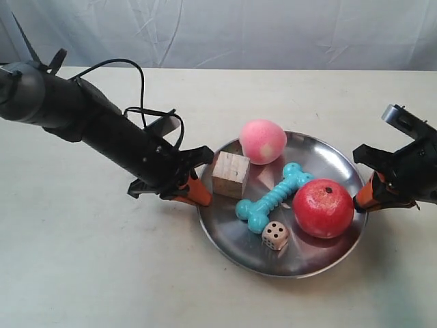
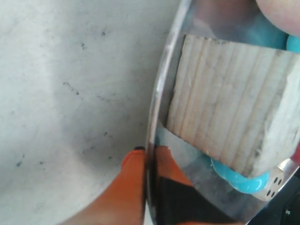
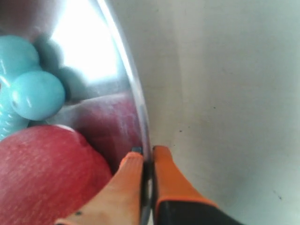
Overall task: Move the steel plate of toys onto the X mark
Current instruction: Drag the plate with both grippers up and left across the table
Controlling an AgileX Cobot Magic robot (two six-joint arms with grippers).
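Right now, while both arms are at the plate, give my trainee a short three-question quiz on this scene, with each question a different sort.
1. True or false: the left arm's orange fingers and the right arm's orange fingers each pinch the rim of the round, shiny steel plate.
2. Short answer: which toy on the plate lies closest to the right arm's fingers?
3. Fill the gap: the pale wooden cube sits just inside the rim beside the ___ arm's fingers.

Key
1. True.
2. The red apple.
3. Left.
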